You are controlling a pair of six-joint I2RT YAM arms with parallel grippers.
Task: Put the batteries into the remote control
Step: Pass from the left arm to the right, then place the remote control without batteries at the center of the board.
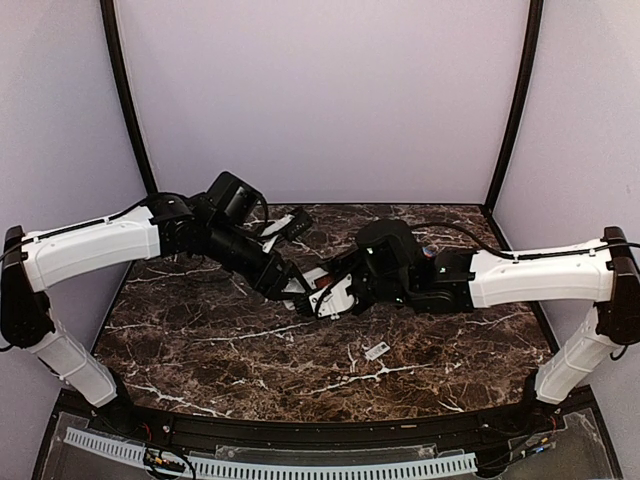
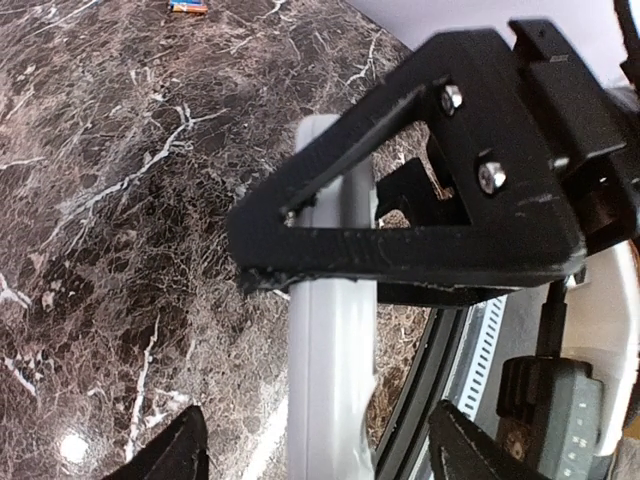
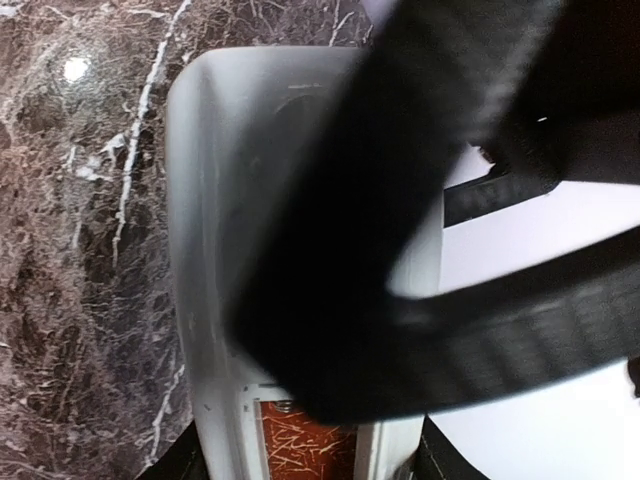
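The white remote control (image 1: 328,291) is at mid-table between both grippers. In the right wrist view its back (image 3: 205,220) faces the camera, and the open compartment holds an orange-red battery (image 3: 300,450). My right gripper (image 1: 345,288) (image 3: 305,465) is shut on the remote's sides. My left gripper (image 1: 300,293) (image 2: 320,455) is open, its fingertips (image 2: 180,450) standing wide of the remote's edge (image 2: 330,370). One left finger crosses over the remote and hides much of it in the right wrist view. A second small orange battery (image 2: 187,5) lies on the table, far from the grippers.
The small flat white cover piece (image 1: 377,350) lies on the dark marble table (image 1: 200,340), nearer the front than the grippers. The table's black front edge and a white slotted rail (image 2: 480,340) show close by in the left wrist view.
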